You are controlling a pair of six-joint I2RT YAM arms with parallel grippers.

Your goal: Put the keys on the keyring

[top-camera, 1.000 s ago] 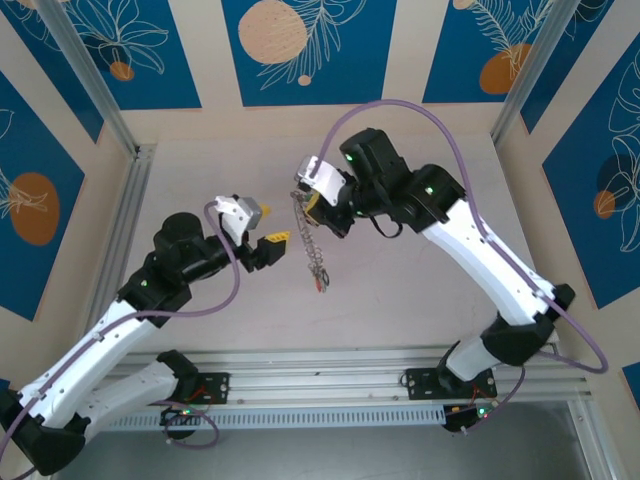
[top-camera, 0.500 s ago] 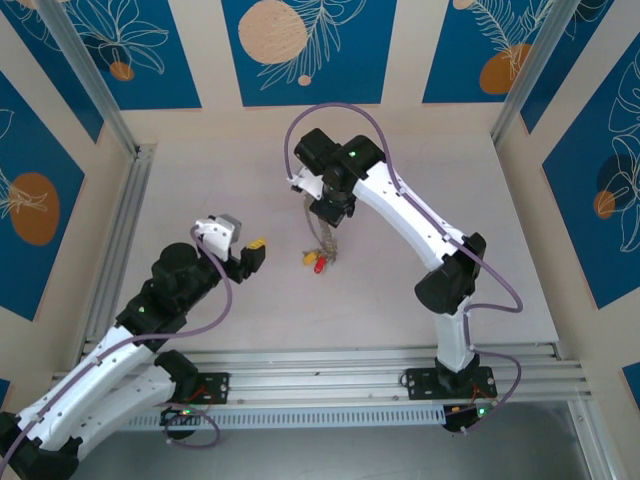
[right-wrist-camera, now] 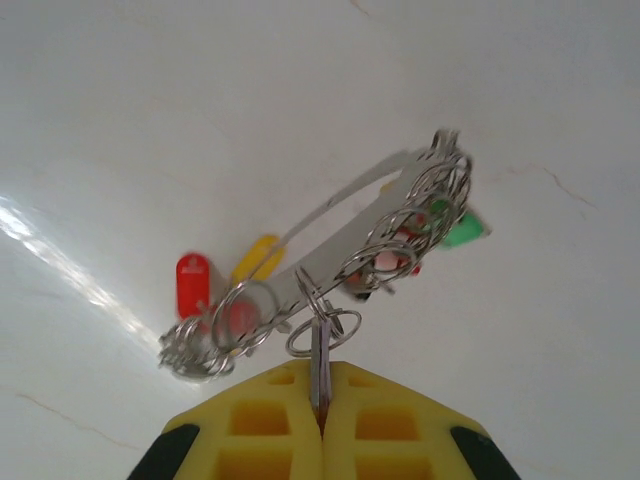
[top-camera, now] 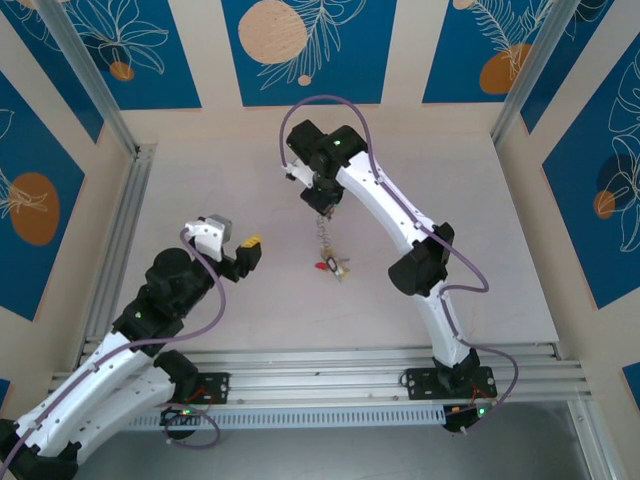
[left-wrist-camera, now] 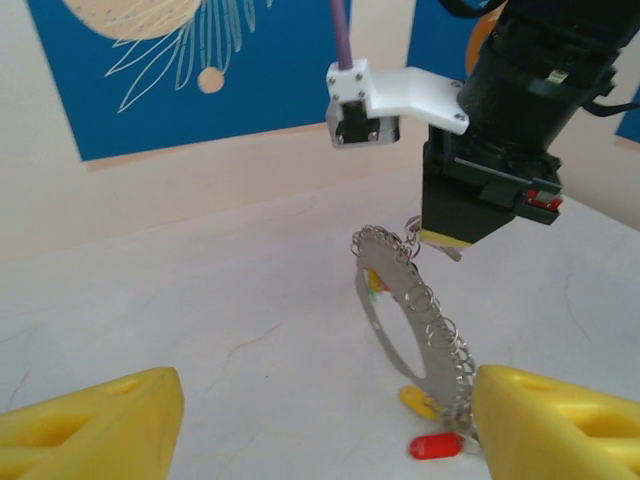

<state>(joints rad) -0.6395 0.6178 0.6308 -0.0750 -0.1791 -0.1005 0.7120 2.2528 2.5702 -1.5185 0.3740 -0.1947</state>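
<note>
Overhead, the right gripper (top-camera: 322,205) reaches far across the table (top-camera: 470,220). The keyring (top-camera: 324,238) hangs from it, its lower end with the keys (top-camera: 331,266) resting on the surface. From this height I cannot tell how the jaws stand. The left gripper (top-camera: 250,248) sits apart, to the left of the ring. Closer in, the left wrist camera shows its own yellow fingers (left-wrist-camera: 95,420) spread wide with nothing between them. Beyond them the loop stands tilted, strung with small rings, with a red key (left-wrist-camera: 437,446) and a yellow key (left-wrist-camera: 418,402) on the table at its foot. From the right wrist the grip is plain: the yellow pads (right-wrist-camera: 270,400) are pressed together, pinching the keyring by a thin metal blade (right-wrist-camera: 320,355) linked to it through a small ring. A green key (right-wrist-camera: 462,232) lies at the far end.
</note>
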